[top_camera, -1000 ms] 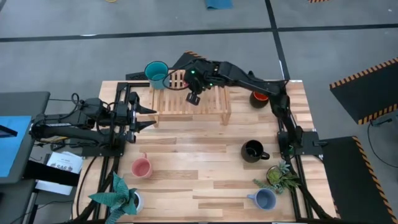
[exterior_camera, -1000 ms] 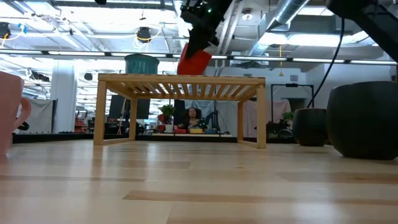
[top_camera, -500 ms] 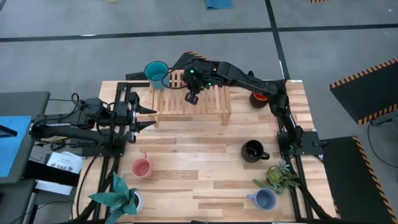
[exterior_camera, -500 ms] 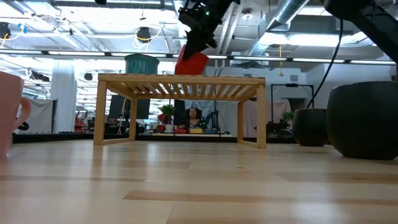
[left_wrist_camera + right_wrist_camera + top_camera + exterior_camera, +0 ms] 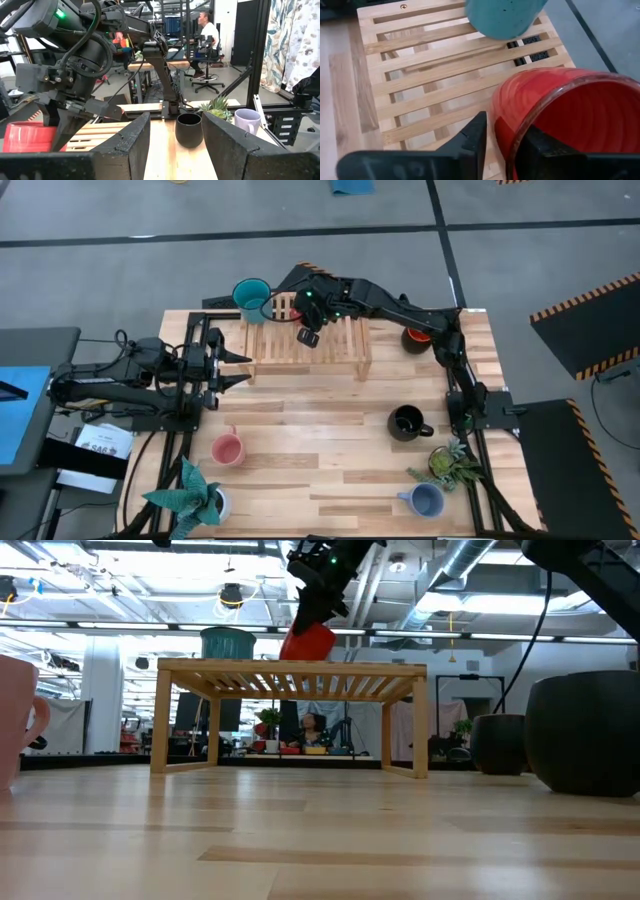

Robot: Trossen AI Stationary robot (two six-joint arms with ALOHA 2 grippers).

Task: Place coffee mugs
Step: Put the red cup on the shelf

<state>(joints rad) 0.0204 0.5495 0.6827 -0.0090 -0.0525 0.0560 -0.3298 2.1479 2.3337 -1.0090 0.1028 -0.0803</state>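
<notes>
My right gripper [image 5: 309, 337] is over the slatted wooden rack [image 5: 335, 352] at the table's far side, opening around a red mug's wall. The mug is tilted, with its base at the rack's top. It also shows in the right wrist view [image 5: 560, 110]. A teal mug [image 5: 252, 298] stands on the rack's far left corner. My left gripper [image 5: 243, 370] is open and empty at the rack's left end. The orange-and-dark mug [image 5: 418, 337], black mug [image 5: 408, 422], pink mug [image 5: 228, 449] and pale blue mug [image 5: 427, 500] stand on the table. My right gripper is letting go of the red mug's wall at the rim [image 5: 501, 120], one finger [image 5: 474, 136] outside and one finger [image 5: 540, 146] inside. The fingers come from above, slanting down. The mug is tilted below them; whether its base touches the rack's slats, I cannot tell.
Two potted green plants stand near the front, one at the left [image 5: 195, 498] and one at the right [image 5: 450, 465]. The rack's right half is bare slats. Open tabletop lies between the rack and the front mugs.
My right gripper has barely moved the red mug. The mug now is less tilted than before.
</notes>
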